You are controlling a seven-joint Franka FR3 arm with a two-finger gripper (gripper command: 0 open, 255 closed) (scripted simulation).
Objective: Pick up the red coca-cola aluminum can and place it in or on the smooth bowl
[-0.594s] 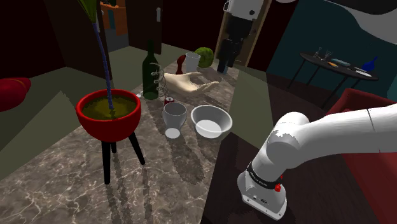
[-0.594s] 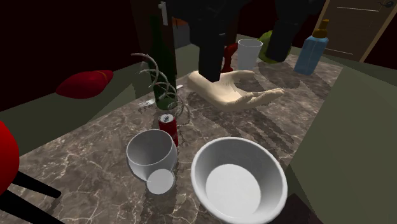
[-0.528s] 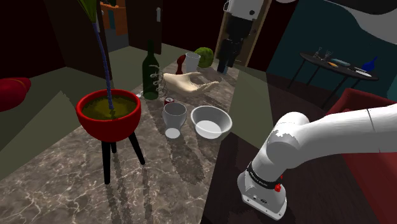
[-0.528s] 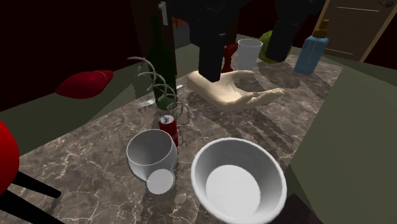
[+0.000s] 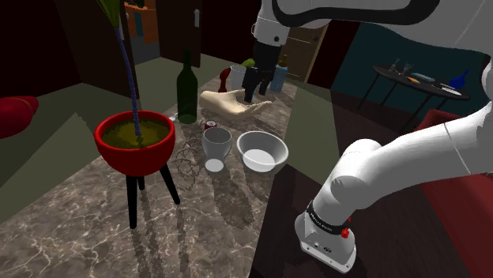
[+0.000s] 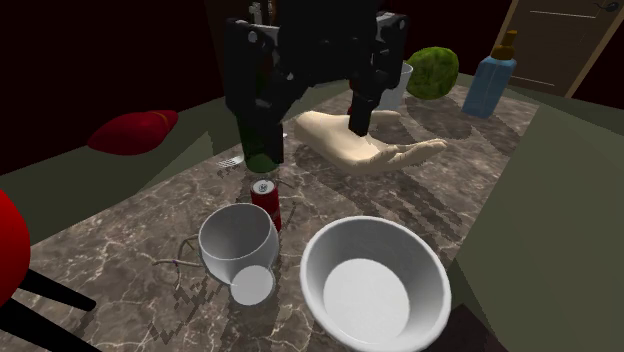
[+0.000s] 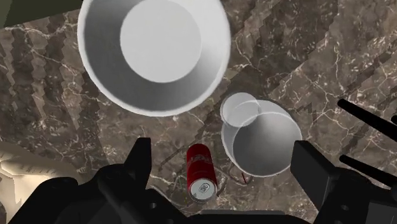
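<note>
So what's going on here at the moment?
The arm's black gripper hangs open above the marbled tabletop, looking down on the red can. Nothing is held. The can stands upright beside a white cup, and the white bowl next to them has nothing in it.

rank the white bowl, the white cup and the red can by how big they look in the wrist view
1. white bowl, clearly the largest
2. white cup, noticeably smaller
3. red can, smallest, though it is seen from above, so its height is foreshortened
</note>
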